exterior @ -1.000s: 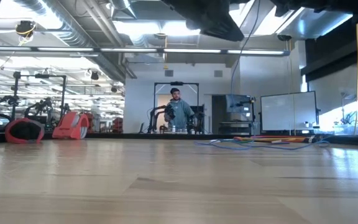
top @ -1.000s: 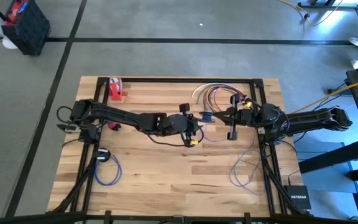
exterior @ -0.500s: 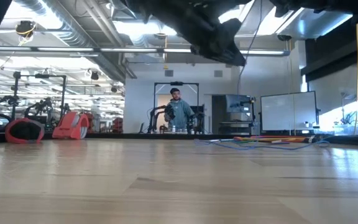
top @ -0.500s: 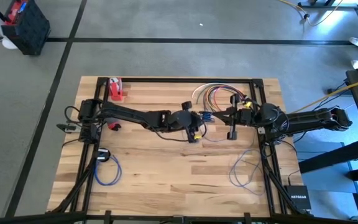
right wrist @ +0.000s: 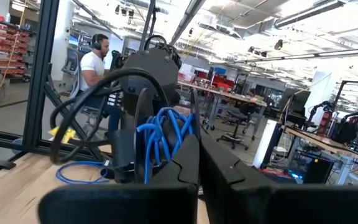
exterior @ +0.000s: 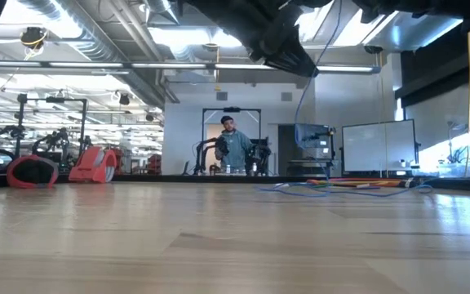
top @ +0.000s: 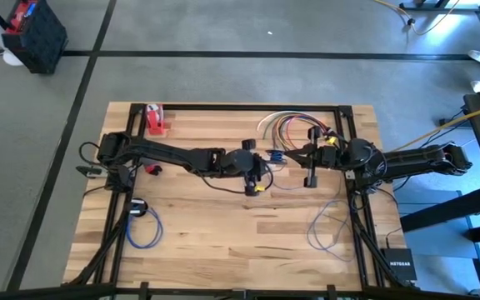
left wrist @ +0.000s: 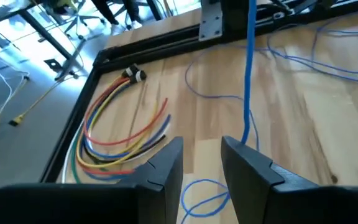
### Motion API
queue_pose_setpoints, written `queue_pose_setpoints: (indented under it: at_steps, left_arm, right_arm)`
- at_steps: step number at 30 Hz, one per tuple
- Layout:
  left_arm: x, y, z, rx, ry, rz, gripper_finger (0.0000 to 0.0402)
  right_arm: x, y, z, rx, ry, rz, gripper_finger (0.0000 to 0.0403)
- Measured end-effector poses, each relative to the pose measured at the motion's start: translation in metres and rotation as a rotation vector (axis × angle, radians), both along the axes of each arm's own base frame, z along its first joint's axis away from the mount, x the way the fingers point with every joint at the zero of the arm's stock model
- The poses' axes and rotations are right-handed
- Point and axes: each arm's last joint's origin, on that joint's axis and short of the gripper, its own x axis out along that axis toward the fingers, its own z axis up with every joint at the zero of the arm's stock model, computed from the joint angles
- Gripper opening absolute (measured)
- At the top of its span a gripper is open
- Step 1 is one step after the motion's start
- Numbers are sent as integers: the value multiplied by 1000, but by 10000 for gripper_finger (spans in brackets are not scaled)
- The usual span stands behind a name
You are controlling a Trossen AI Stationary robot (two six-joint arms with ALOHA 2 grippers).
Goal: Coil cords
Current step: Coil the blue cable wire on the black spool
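My left gripper [left wrist: 201,163] hung above the counter [top: 223,233], jaws parted, the blue cord [left wrist: 248,74] dangling beside them. They gripped nothing. My right gripper's [right wrist: 197,158] jaws were closed, blue loops just beyond.

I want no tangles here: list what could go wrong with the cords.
1. The blue cord hangs right beside the open left gripper and may catch on a finger.
2. The coloured cords lie just ahead of that gripper; a sweep could drag them.
3. Blue loops bunch on a spool, in front of the shut right gripper, and might snag.
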Motion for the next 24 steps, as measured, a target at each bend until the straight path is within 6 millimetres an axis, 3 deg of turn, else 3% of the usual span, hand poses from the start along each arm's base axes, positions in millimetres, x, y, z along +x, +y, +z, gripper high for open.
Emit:
queue_pose_setpoints:
  at_steps: [6, 9, 15, 24]
  left_arm:
    - [-7, 4, -11, 59, 123, 100, 103]
    - [-11, 5, -4, 47, 103, 147, 103]
    - [-7, 3, -8, -71, 106, -3, 103]
    - [0, 14, -10, -93, 50, 19, 103]
  right_arm:
    - [0, 0, 1, 0, -7, 0, 7]
    - [0, 0, 1, 0, -6, 0, 7]
    - [0, 0, 1, -1, -6, 0, 7]
    - [0, 0, 1, -1, -11, -1, 7]
